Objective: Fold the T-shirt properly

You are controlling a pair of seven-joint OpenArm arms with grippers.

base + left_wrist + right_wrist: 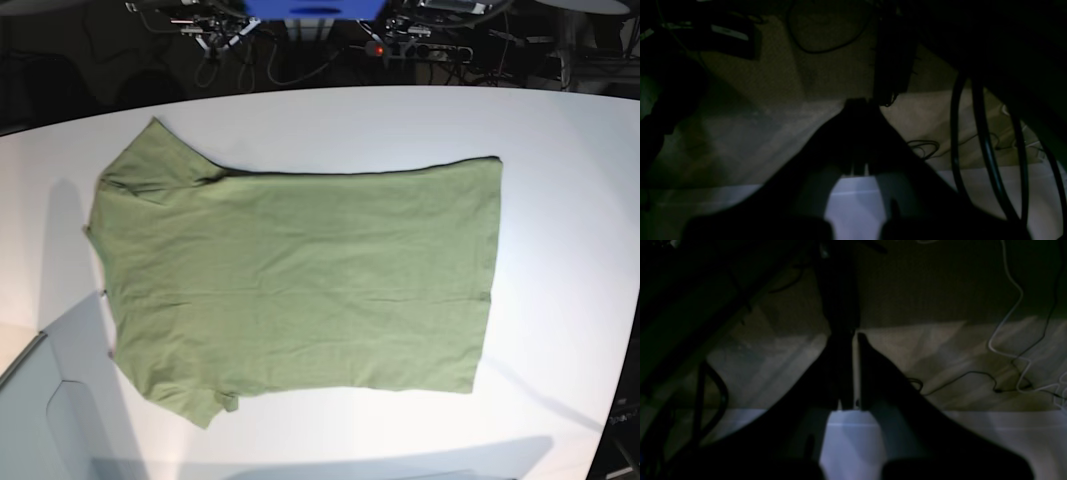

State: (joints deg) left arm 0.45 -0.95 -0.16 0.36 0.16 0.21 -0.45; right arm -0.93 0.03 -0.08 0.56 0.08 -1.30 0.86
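The left gripper (858, 106) shows in its wrist view as a dark silhouette with its two fingers pressed together at the tips, closed on nothing; beyond those tips lies a dim carpeted floor (773, 86), with a loop of black cable (828, 30) farther off, thick black hoses (983, 146) to the gripper's right, and a pale table edge (853, 200) beneath the fingers; the right gripper (853, 336) looks much the same in its own wrist view, its fingers brought tip to tip with only a thin sliver of light between them lower down, holding nothing; a white cord (1010, 313) and a thin black wire (973, 373) trail over the floor to its right; both grippers appear at the top edge of the base view, and the T-shirt (300, 275) appears in neither wrist view, so it lies well apart from both; it is spread flat and unfolded on the white table (560, 160), collar end toward that view's left, hem toward its right, one sleeve at the far side and the other at the near side.
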